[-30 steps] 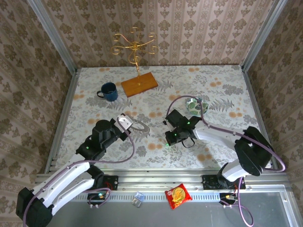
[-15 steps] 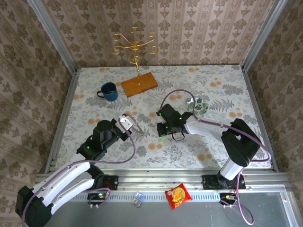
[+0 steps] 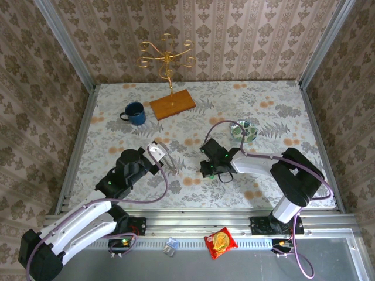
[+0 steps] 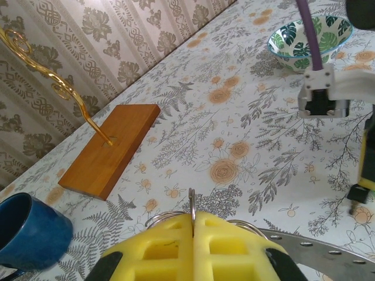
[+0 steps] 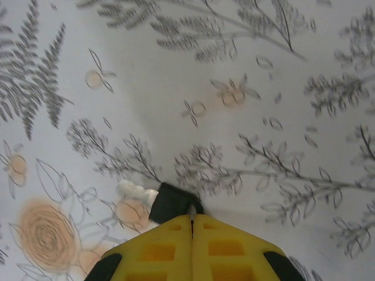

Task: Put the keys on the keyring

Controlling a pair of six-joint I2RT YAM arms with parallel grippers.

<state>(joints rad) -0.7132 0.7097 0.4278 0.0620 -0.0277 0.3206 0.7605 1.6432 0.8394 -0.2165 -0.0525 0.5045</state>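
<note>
Table (image 3: 275, 181): floral cloth, layout as it was a second ago. The wooden board (image 3: 172, 103) with the gold stand (image 3: 166, 57) sits at the far side. The blue mug (image 3: 135, 113) is just left of it and the patterned bowl (image 3: 245, 130) is right of centre. None of these has shifted.

Right arm (image 3: 263, 165): half a second ago you had its wrist pushed leftward, close to the left fingers. Now it sits slightly back toward the near right, roughly between that spot and where it was a second ago.

Left arm (image 3: 88, 216): base and elbow are unchanged, and so is your wrist. The fingers still point the same way as before.

Left gripper (image 4: 193, 219): yellow pads pressed together, clenched on the keyring (image 4: 191, 202). The thin wire stands upright and edge-on out of the seam between the pads. More wire loops curve off to either side. A wide flat grey ring (image 4: 328, 257) with small holes shows just right of the pads; how it joins the rest is not resolvable.

Right gripper (image 5: 192, 222): pads also pressed together, grasping the dark key (image 5: 171, 202). Its dark head pokes out past the pad tips, low over the cloth; you cannot tell whether it touches the table. A small white piece (image 5: 135, 190) lies just left of the head, identity unclear.

The keyring and the dark key are near each other mid-table, but apart.
</note>
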